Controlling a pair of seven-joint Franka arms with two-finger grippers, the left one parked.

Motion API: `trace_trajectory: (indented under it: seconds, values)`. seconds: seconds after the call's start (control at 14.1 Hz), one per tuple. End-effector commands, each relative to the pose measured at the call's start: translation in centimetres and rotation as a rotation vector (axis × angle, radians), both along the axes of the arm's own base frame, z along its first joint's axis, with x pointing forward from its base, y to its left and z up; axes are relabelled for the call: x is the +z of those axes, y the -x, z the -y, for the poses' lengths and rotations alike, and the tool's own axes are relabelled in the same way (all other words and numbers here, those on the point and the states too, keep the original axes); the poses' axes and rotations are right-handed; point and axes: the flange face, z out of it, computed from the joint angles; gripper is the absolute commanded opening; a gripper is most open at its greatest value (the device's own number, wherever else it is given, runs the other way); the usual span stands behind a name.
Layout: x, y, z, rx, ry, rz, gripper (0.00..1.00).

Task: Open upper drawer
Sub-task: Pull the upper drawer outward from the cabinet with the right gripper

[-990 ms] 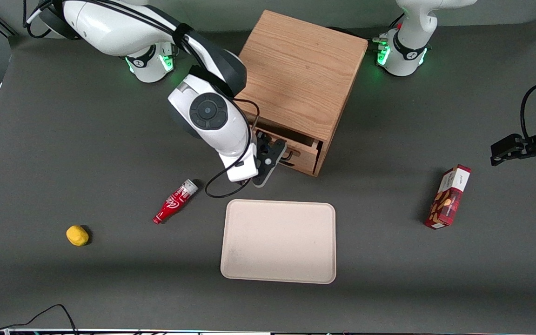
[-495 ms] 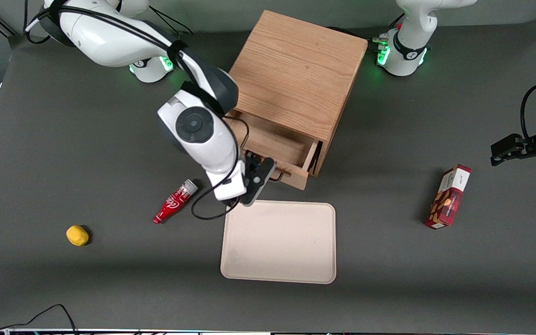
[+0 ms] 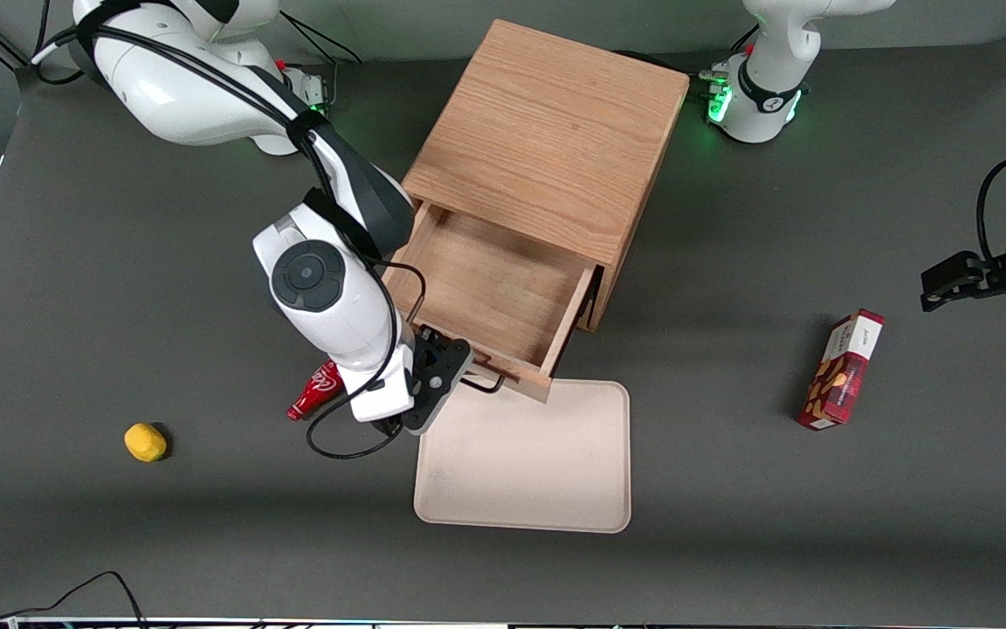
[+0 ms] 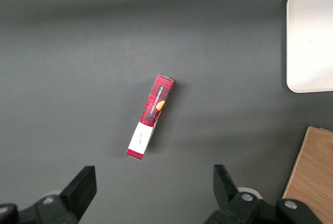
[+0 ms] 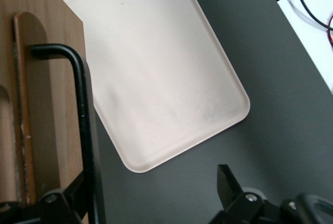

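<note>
Oak upper drawer [image 3: 485,293] juts over the beige tray [image 3: 522,459]; the tool [image 3: 451,377] stands open around its black handle [image 5: 80,130], red bottle [image 3: 315,390] beside.

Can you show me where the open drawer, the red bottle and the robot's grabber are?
upper drawer [image 3: 487,281]: front view, on its bare wooden floor.
red bottle [image 3: 310,394]: front view, on its red body.
gripper [image 3: 444,367]: front view, at the drawer's black handle.
</note>
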Motion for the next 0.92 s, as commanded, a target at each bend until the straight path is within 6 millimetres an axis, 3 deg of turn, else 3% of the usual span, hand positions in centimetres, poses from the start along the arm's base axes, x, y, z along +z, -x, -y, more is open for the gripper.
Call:
trace_trajectory:
  seconds: [0.0, 0.28, 0.85]
  values:
    - [0.8, -1.7, 1.9, 0.018, 0.02, 0.032, 1.0]
    - [1.5, -2.6, 3.5, 0.012, 0.013, 0.044, 1.0]
    - [3.1, -1.3, 2.0, -0.236, -0.148, -0.082, 1.0]
